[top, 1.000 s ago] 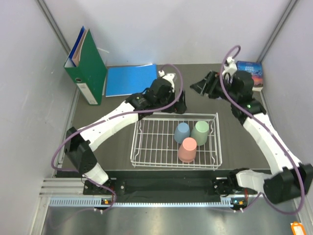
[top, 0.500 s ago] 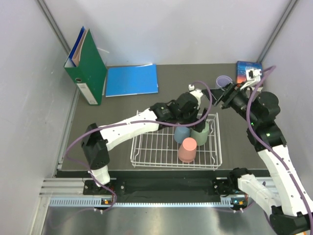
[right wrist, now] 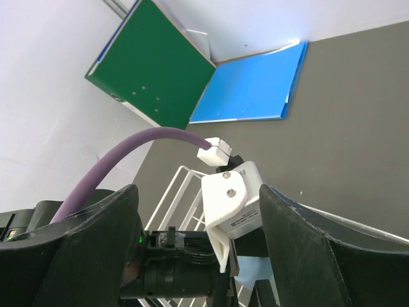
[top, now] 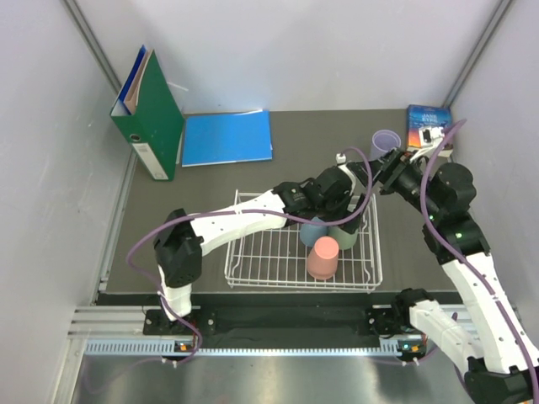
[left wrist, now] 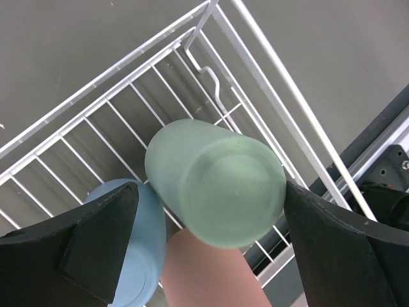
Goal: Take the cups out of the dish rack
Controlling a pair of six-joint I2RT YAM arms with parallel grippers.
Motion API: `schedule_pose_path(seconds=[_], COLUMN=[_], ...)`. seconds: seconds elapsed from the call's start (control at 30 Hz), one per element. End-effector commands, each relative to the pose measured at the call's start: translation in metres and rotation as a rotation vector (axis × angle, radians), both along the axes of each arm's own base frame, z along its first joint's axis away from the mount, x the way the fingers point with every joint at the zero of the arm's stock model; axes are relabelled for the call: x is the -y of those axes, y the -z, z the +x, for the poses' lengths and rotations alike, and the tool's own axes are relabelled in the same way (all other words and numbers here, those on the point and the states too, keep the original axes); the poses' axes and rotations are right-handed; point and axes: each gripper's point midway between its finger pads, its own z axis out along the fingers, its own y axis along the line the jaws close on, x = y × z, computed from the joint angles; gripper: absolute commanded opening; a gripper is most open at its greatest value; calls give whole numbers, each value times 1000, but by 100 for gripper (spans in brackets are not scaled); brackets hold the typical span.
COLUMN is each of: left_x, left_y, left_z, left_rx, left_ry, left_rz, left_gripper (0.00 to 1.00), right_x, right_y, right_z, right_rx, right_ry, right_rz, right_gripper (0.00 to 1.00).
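The left claw [left wrist: 214, 243] has moved over the green cup [left wrist: 217, 182], spread wide, ready to grab. The right claw [right wrist: 201, 256] is spread and empty.

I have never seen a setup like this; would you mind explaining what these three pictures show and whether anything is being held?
This is a robot with a left arm and a right arm bolted at the table's near edge. Each ends in a two-finger gripper. One picture looks down from above; the other two come from cameras on the wrists.

On the dark table sits a white wire dish rack with three upturned cups: a blue cup, a green cup and a pink cup. A lavender cup stands beyond the rack near a book. A green binder and a blue folder are at the back left.

The left gripper is open, with a finger on either side of the green cup. The right gripper is open and empty.
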Motion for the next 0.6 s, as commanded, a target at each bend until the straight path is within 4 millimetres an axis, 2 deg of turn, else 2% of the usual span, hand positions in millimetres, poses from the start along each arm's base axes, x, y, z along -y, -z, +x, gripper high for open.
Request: schedule_pose_path(seconds=[0.0, 0.1, 0.2, 0.33, 0.37, 0.47, 0.53, 0.57], left_x=[14, 11, 9, 4, 3, 0, 0, -2], left_y=[4, 10, 9, -1, -3, -13, -20, -21], left_z=[2, 4, 6, 10, 10, 11, 10, 10], left_rx=[13, 17, 31, 64, 69, 93, 100, 102], left_ry=[23, 17, 5, -9, -8, -7, -2, 0], left_rz=[-9, 13, 23, 18, 17, 7, -2, -1], left_gripper=[99, 99, 94, 79, 69, 54, 48, 41], right_x=[-2, -4, -5, -5, -6, -6, -6, -6], right_y=[-1, 4, 5, 0, 0, -6, -8, -10], right_z=[-1, 2, 5, 8, 9, 9, 9, 8], right_rx=[16, 5, 2, 16, 16, 28, 32, 37], right_ry=[-14, -17, -19, -17, -19, -19, -19, -19], right_rz=[4, 3, 2, 7, 9, 19, 22, 24], right_gripper=[77, 76, 76, 76, 76, 75, 76, 75])
